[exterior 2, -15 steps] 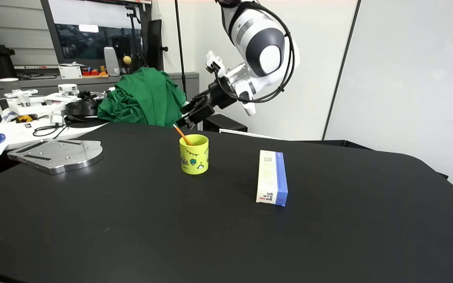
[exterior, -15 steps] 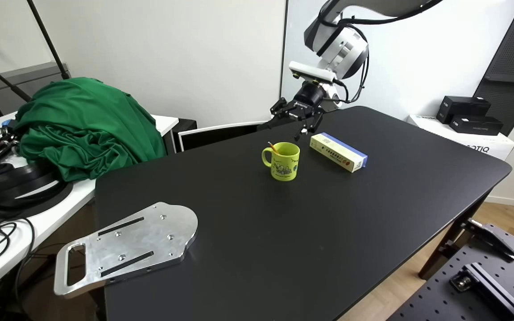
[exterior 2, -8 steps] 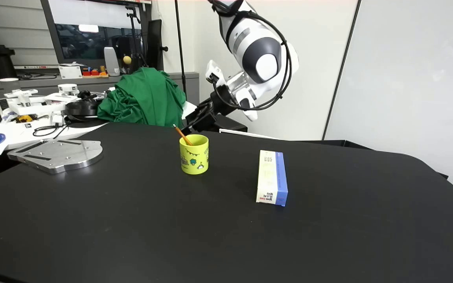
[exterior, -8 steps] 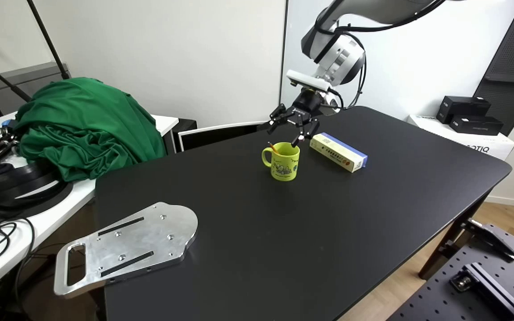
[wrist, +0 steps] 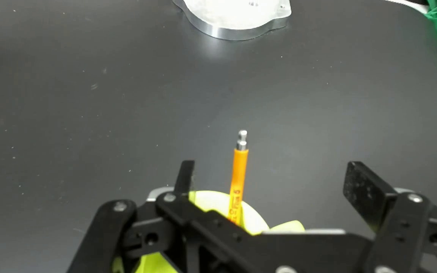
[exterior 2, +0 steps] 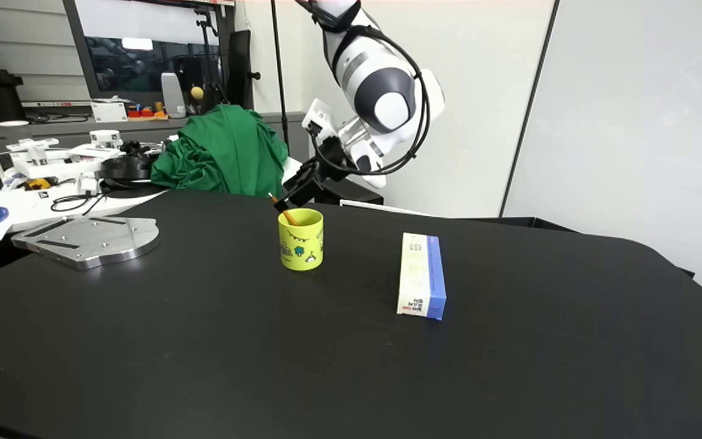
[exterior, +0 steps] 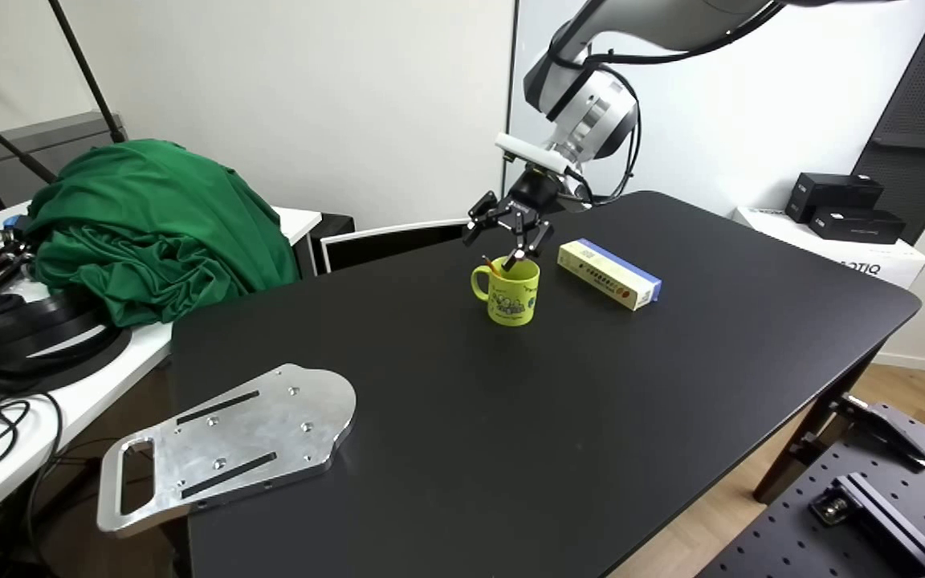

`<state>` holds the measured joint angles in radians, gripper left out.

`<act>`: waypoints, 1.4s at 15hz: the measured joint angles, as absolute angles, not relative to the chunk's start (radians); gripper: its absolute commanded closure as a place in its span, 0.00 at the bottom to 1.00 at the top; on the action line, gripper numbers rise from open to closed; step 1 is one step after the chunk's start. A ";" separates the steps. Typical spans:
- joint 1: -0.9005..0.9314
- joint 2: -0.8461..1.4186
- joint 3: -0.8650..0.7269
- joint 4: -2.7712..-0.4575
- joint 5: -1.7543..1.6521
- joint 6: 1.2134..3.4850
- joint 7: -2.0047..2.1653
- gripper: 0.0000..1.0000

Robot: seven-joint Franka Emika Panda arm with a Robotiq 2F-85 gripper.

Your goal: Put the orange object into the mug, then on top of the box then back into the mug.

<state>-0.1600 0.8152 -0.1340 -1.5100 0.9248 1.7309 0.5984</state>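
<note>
While the orange stick (wrist: 238,176) leans in the mug (exterior: 513,302), the pincer (wrist: 269,172) hangs by the rim, spread, pinching nothing. Probably the mug-to-box leg: next, close on the stick, lift it clear, carry it to the box (exterior: 609,274), farther right in both exterior views. Stick's lower end hidden inside mug; whether pincer touches rim, unclear.

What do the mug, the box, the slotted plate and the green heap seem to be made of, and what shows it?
Mug: probably ceramic, perhaps plastic; smooth lime-green wall with printed pictures.
Box: probably thin card; straight, crisp edges and printed flat faces.
Slotted plate: metal, perhaps aluminium; bare silvery finish with a bright sheen.
Green heap: fabric, fibre unclear; matt, with soft drooping folds.
</note>
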 measured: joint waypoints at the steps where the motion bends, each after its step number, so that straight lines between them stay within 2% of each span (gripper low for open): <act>1: -0.157 0.816 -0.129 -1.510 0.927 1.733 0.602 0.00; 3: -0.151 0.819 -0.121 -1.510 0.928 1.739 0.607 0.00; 4: -0.148 0.820 -0.119 -1.510 0.928 1.741 0.608 0.25; 6: -0.144 0.823 -0.116 -1.510 0.928 1.746 0.608 0.33; 15: -0.140 0.833 -0.114 -1.510 0.927 1.751 0.609 0.97; 17: -0.140 0.833 -0.114 -1.510 0.927 1.751 0.609 1.00; 21: -0.143 0.827 -0.116 -1.510 0.926 1.748 0.609 0.99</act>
